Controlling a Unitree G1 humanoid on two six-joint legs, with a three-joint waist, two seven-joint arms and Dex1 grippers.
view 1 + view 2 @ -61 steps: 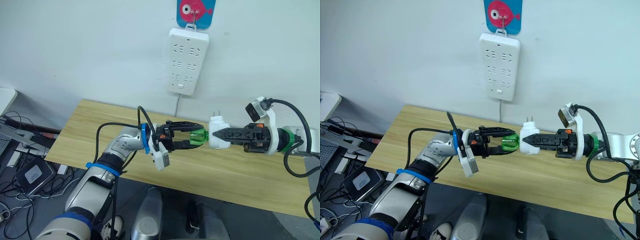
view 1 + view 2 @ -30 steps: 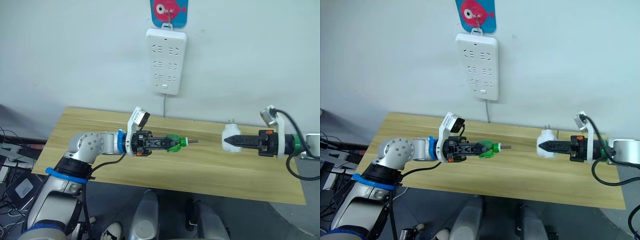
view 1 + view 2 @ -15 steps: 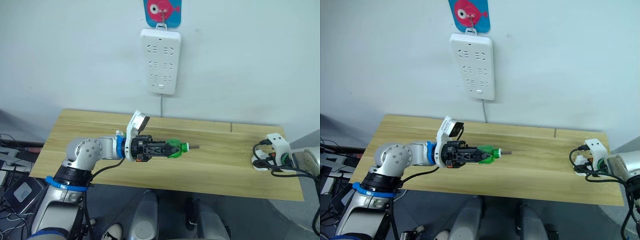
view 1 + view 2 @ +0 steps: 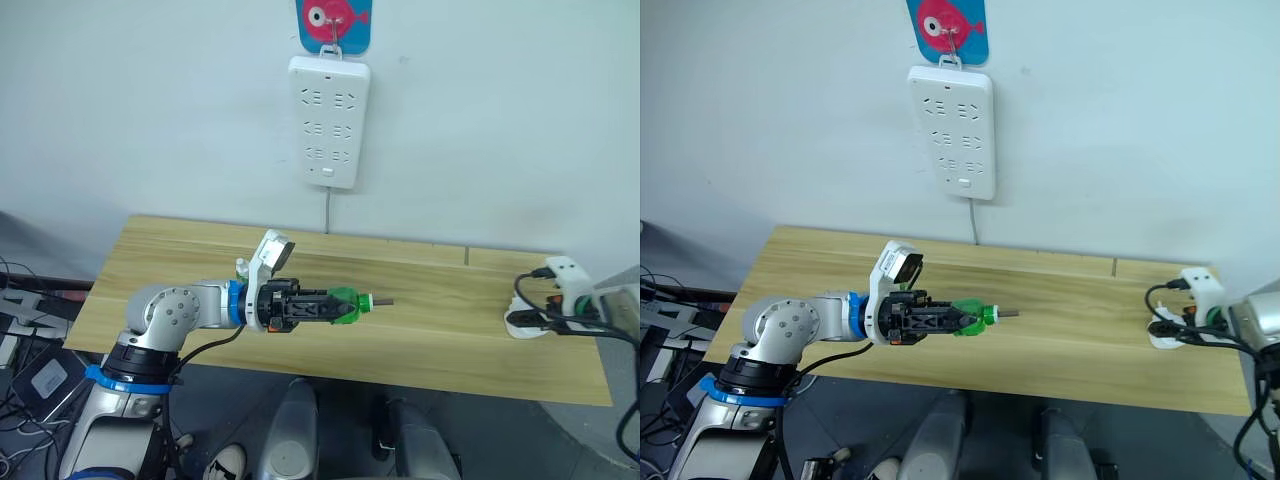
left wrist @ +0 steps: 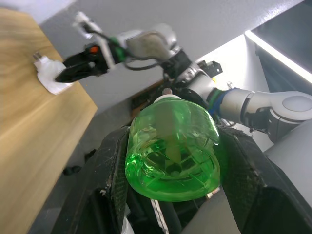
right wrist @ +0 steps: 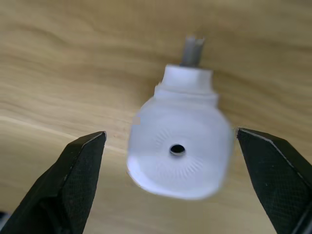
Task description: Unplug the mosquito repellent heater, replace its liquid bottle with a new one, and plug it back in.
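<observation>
Right now our left gripper [image 4: 335,306] is clamped on the liquid bottle [image 4: 343,304], holding it sideways above the wooden table [image 4: 430,330] with its thin wick [image 4: 380,299] pointing toward the table's right end. From our left wrist camera, the green bottle [image 5: 171,147] sits squeezed between both black fingers [image 5: 114,168]. The mosquito repellent heater [image 4: 524,325] lies on the table at its far right end, well apart from the bottle, with its round hole facing our right wrist camera. Our right gripper [image 6: 173,180] has its fingers spread wide on either side of the heater [image 6: 179,152], touching nothing. On the wall behind the table hangs the white power strip [image 4: 329,121], below a blue hook plate with a pink fish [image 4: 334,20].
</observation>
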